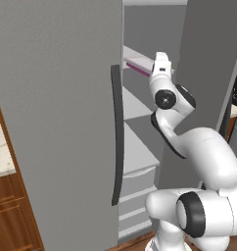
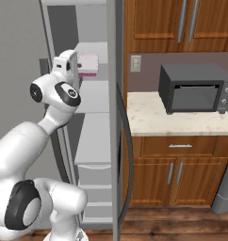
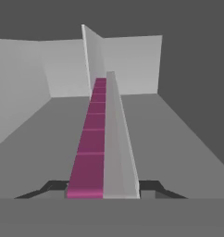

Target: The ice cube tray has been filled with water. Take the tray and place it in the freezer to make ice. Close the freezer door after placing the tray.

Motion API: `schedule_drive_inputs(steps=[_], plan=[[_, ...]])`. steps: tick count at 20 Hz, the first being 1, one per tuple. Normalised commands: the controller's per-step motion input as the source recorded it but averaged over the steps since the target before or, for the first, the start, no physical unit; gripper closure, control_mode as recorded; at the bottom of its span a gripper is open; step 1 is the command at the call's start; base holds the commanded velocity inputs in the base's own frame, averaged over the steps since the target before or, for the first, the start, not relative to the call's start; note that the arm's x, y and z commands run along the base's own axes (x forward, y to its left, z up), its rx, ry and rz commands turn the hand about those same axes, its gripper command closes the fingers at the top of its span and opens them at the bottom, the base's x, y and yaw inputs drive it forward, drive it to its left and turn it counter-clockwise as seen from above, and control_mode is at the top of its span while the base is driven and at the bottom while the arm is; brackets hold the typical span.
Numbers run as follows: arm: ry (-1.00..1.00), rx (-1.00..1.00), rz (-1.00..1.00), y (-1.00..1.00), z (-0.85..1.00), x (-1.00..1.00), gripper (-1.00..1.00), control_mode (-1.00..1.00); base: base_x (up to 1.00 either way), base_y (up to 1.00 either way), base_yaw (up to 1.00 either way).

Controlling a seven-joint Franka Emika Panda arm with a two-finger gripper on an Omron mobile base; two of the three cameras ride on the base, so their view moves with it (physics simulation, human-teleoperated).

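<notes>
Tray — pale upper part, magenta underside, seen end-on in the hand view; clamped between the two fingertips of the gripper, one at each side of its near end.

Position — inside the freezer, over an upper shelf, reaching toward the back wall; whether it touches the shelf cannot be told.

Freezer door — open, dark bar handle on its edge.

Beside the unit — counter with microwave.

Ice cube tray inside freezer above upper shelf, btwn fingers; microwave on counter right.
</notes>
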Motion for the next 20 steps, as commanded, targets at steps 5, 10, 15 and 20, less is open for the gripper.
schedule_drive_inputs(steps=[5, 10, 15, 20], plan=[[0.05, 0.00, 0.03, 0.00, 0.15, 0.26, 1.00, -1.00, 0.00, 0.00, 0.00], [0.01, 0.00, 0.04, 0.00, 0.10, 0.25, 1.00, -1.00, 0.00, 0.00, 0.00], [0.01, 0.00, 0.04, 0.00, 0.05, 0.31, 1.00, -1.00, 0.00, 0.00, 0.00], [0.02, 0.00, 0.04, 0.00, 0.03, 0.38, 1.00, -1.00, 0.00, 0.00, 0.00]])
